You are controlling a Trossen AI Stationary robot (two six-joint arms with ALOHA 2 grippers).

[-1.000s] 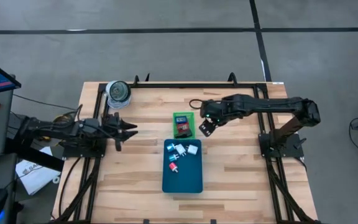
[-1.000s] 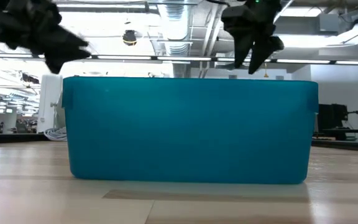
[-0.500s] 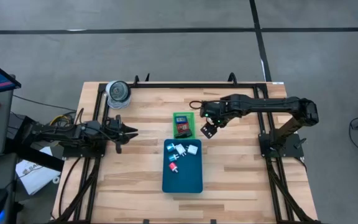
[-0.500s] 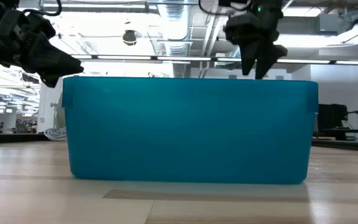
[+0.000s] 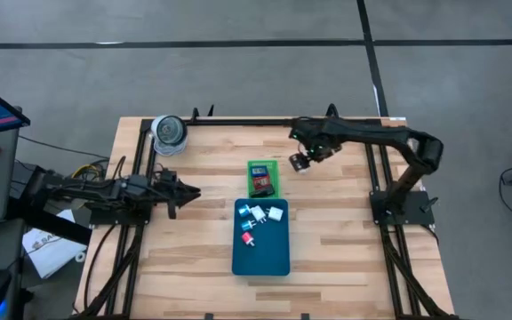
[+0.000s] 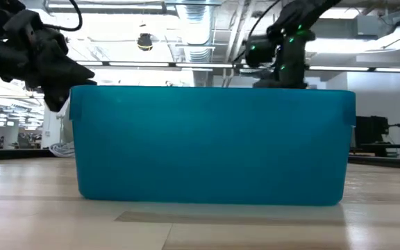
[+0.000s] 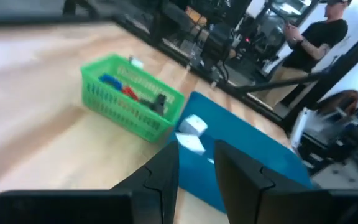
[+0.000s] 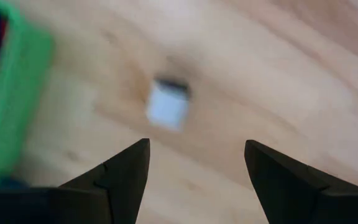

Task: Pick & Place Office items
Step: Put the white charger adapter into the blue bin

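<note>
- Pale wooden plank worktop (image 5: 345, 240) carries everything. Nearest the front edge lies the large teal rectangular plastic tray (image 5: 274, 262), with a few small white and red office items (image 5: 258, 214) already in its far end.
- Just beyond the tray sits the small bright-green mesh basket (image 5: 249, 178), holding red, blue and dark pieces.
- Off to that side the left pincer (image 5: 188, 193) waits well apart from both containers, its fingers only narrowly apart and empty.
- Farthest back, the right pincer (image 5: 300, 163) hangs beside the basket with its fingers wide apart over a small white blocky piece (image 8: 166, 107) lying loose on the wood.
- To grasp well, I judge it should centre the block between both fingers, come straight down and stay clear of the basket wall. It should close only once the tips flank the block.
</note>
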